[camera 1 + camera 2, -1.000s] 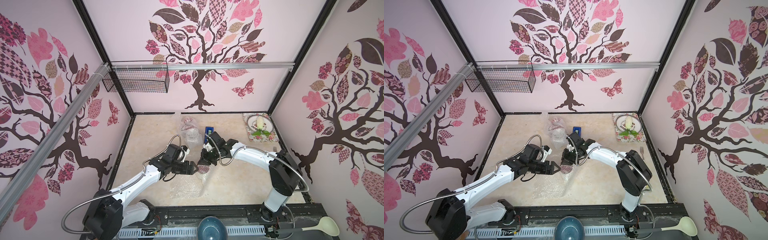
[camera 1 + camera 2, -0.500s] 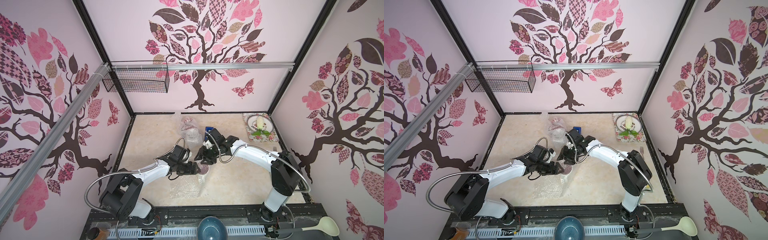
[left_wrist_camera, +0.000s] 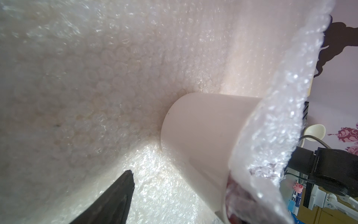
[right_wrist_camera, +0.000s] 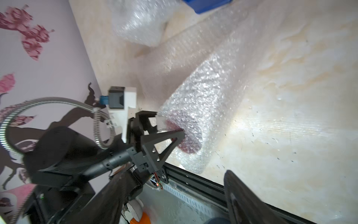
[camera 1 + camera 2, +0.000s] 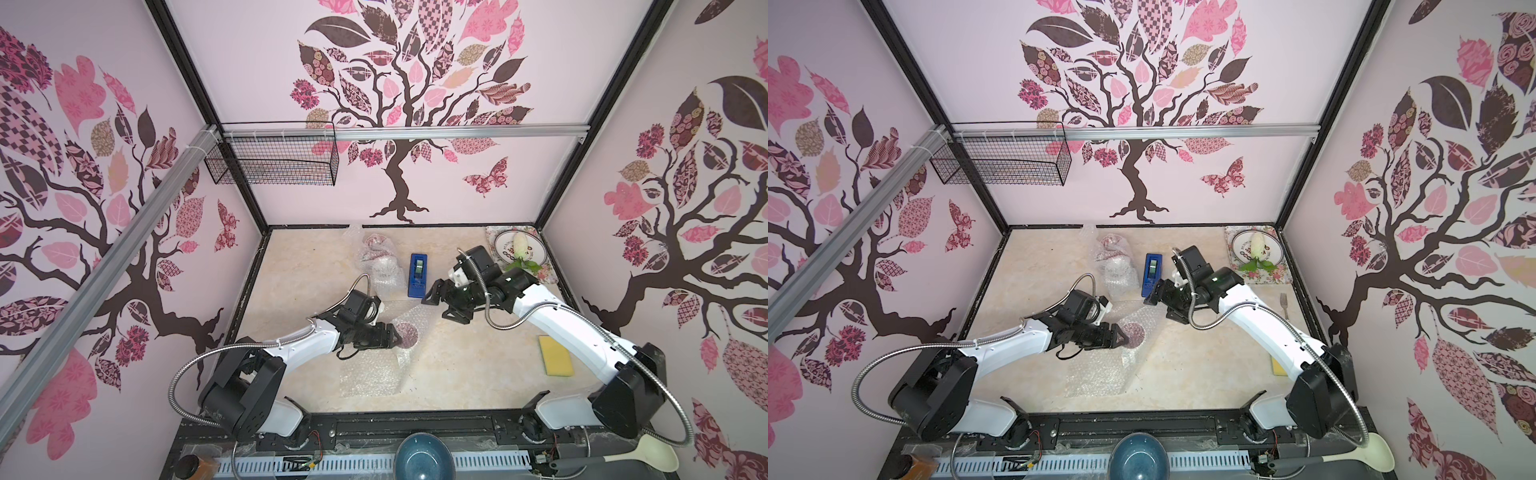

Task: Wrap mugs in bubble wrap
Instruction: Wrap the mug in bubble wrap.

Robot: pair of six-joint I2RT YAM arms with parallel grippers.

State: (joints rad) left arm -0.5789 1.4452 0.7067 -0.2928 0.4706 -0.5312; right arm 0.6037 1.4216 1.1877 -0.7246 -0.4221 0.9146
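Observation:
A white mug with a red inside stands upright in mid-table. A clear bubble wrap sheet is folded over it. The left wrist view shows its white wall under the wrap. My left gripper is open at the mug's mouth, one finger clear of the wall and the other hidden. My right gripper is open and empty, right of the mug. One wrapped bundle lies behind.
A blue tape dispenser lies between the bundle and my right gripper. A yellow sponge and a fork lie at the right. A plate on a floral tray fills the back right corner. A blue bowl and ladle sit on the front rail.
My right gripper has opened and drawn back to the right, away from the mug, uncovering the tape dispenser. The left arm's elbow has swung in while its gripper stays at the mug.

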